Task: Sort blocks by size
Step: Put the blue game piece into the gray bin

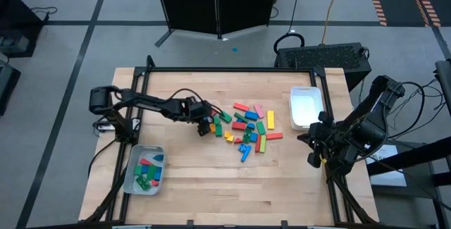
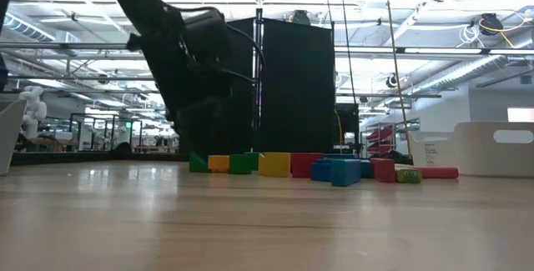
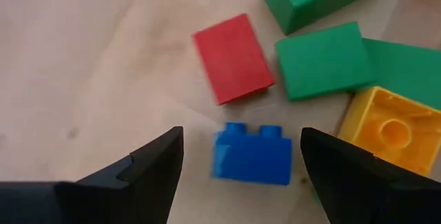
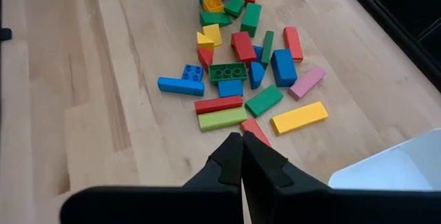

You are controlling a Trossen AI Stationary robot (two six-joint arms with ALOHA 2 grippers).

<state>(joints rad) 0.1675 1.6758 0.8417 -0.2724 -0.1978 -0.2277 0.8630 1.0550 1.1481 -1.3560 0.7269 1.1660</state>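
Several colored blocks [image 1: 246, 127] lie in a loose pile on the wooden table's middle; they also show in the right wrist view [image 4: 238, 65]. My left gripper [image 1: 204, 125] is open at the pile's left edge. In the left wrist view its fingers [image 3: 242, 133] stand on either side of a small blue two-stud block [image 3: 251, 156] that lies on the table, with a gap on each side. A red block [image 3: 233, 57], green blocks [image 3: 320, 60] and a yellow block [image 3: 389, 131] lie just beyond. My right gripper [image 4: 241, 156] is shut and empty near the table's right edge [image 1: 313, 160].
A grey tray [image 1: 132, 180] at the near left holds several blocks. A white tray [image 1: 307, 108] stands at the right, beside the pile. In the low view the blocks [image 2: 334, 169] form a row, with the left arm [image 2: 192, 54] above them.
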